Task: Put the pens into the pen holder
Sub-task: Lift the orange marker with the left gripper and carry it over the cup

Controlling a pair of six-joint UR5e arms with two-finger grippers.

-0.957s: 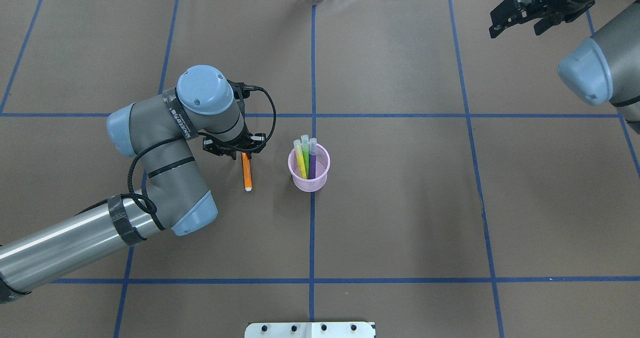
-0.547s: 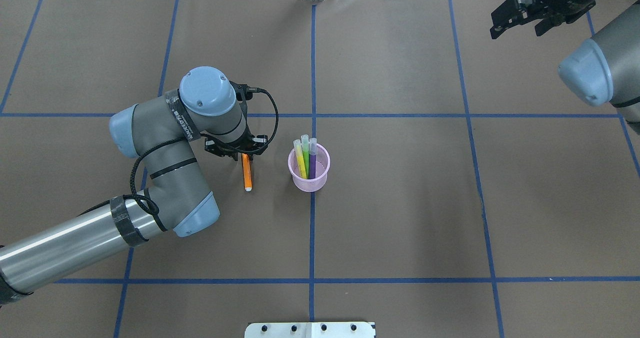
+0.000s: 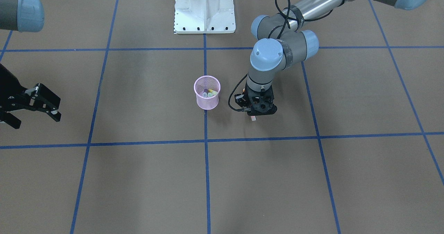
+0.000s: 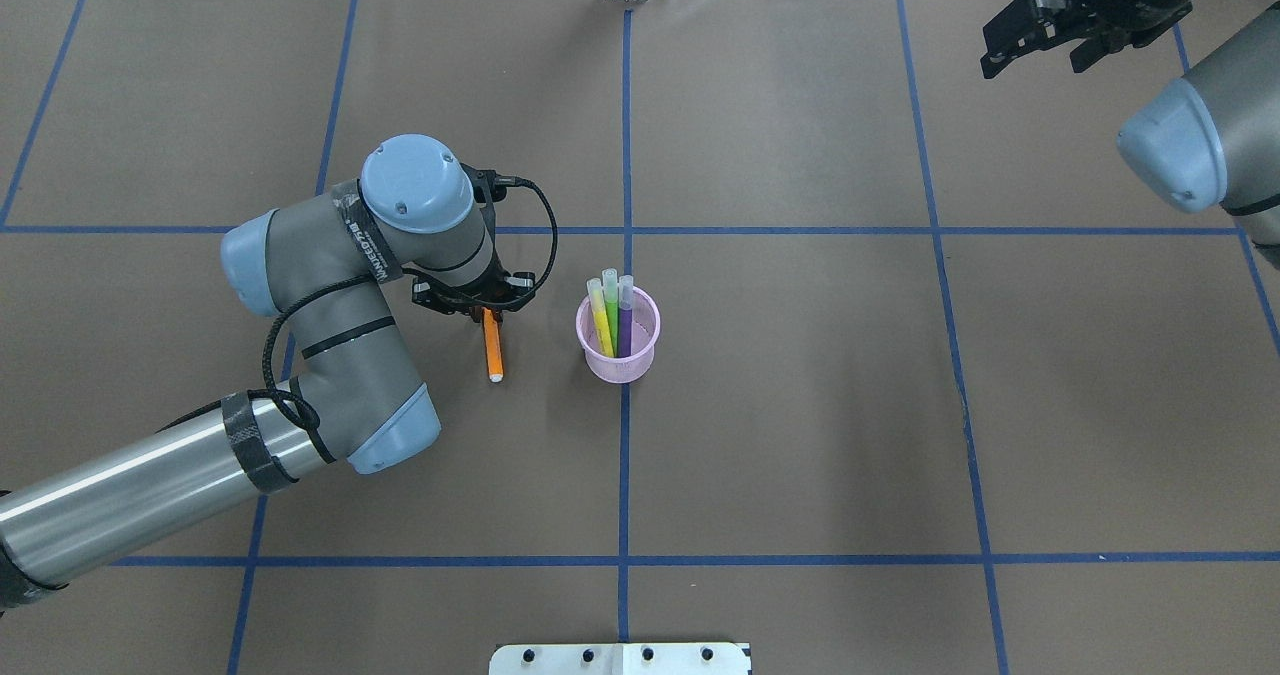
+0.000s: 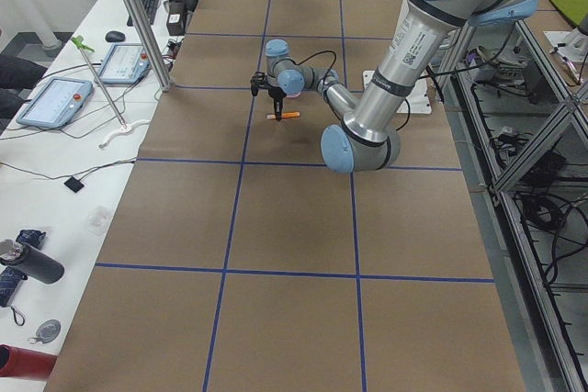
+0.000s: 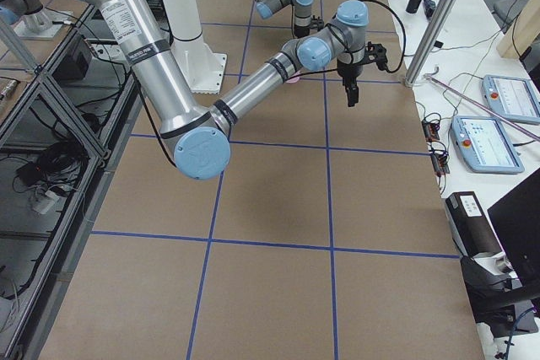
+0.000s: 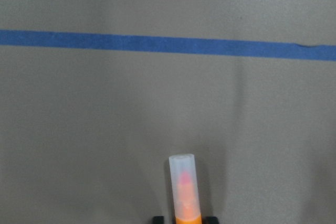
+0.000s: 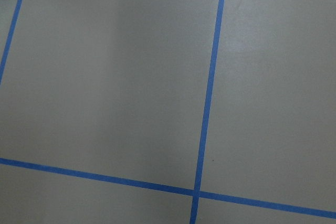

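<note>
The pink mesh pen holder point(image 4: 618, 365) stands upright near the table's middle and also shows in the front view point(image 3: 207, 103). It holds a yellow pen point(image 4: 600, 323), a green pen point(image 4: 611, 307) and a purple pen point(image 4: 625, 320). My left gripper point(image 4: 487, 313) is just left of the holder and is closing on one end of the orange pen point(image 4: 492, 350). The pen's pale cap end point(image 7: 181, 167) points away from the fingers, low over the table. My right gripper point(image 4: 1030, 61) is open and empty at the far right corner, far from the holder.
The white robot base point(image 3: 204, 8) stands at the table's near edge by the robot. Blue tape lines point(image 4: 626, 155) divide the brown table cover into squares. Tablets and cables lie on a side bench point(image 5: 55, 103) beyond the table's far edge.
My left arm has edged slightly to the right, toward the holder, with the orange pen between its fingers. The right gripper has hardly moved.
</note>
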